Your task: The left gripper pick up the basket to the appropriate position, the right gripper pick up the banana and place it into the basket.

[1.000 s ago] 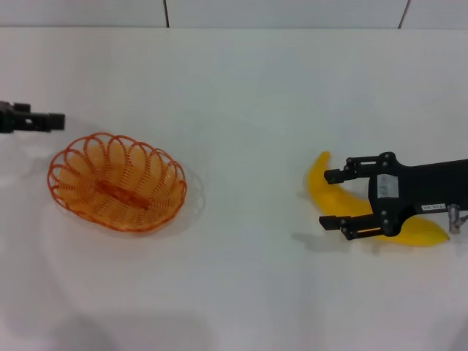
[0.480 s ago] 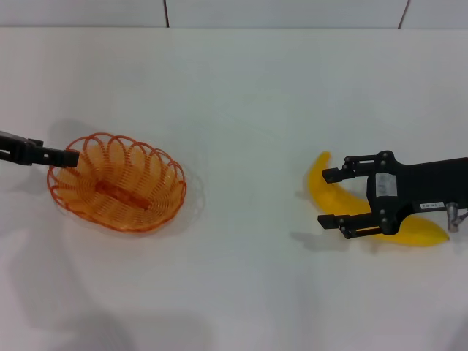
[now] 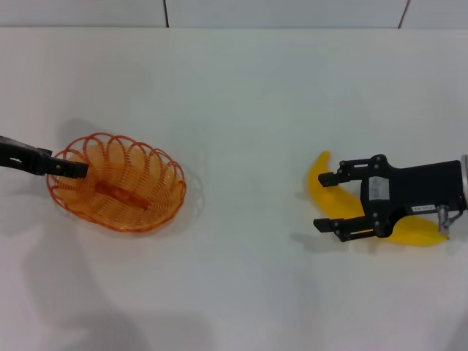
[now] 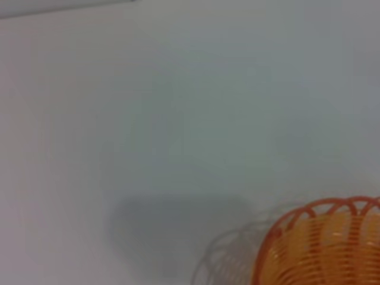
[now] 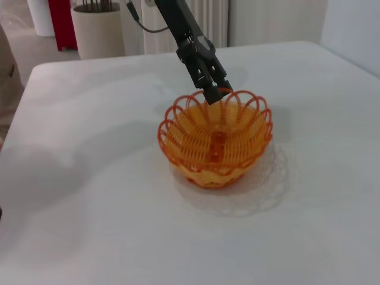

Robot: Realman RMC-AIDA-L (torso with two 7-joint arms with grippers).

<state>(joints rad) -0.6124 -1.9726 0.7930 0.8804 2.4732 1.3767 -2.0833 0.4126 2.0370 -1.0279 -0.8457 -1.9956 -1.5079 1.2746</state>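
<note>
The orange wire basket [image 3: 117,181] sits on the white table at the left; it also shows in the left wrist view [image 4: 323,246] and the right wrist view [image 5: 217,138]. My left gripper [image 3: 76,170] reaches in from the left, with its tips at the basket's left rim. In the right wrist view it [image 5: 215,92] is fully open, with a rim loop between the tips. The yellow banana [image 3: 322,178] lies on the table at the right. My right gripper [image 3: 324,202] is open just over the banana, one finger on each side of it, and hides its middle.
The white table [image 3: 248,110] has open room between the basket and the banana. Its far edge meets a tiled wall. Beyond the table the right wrist view shows a white planter [image 5: 98,28] and a red object [image 5: 61,21].
My left gripper has moved right and down, from beside the basket to its left rim. My right gripper has stayed almost still over the banana. The basket and banana have not moved.
</note>
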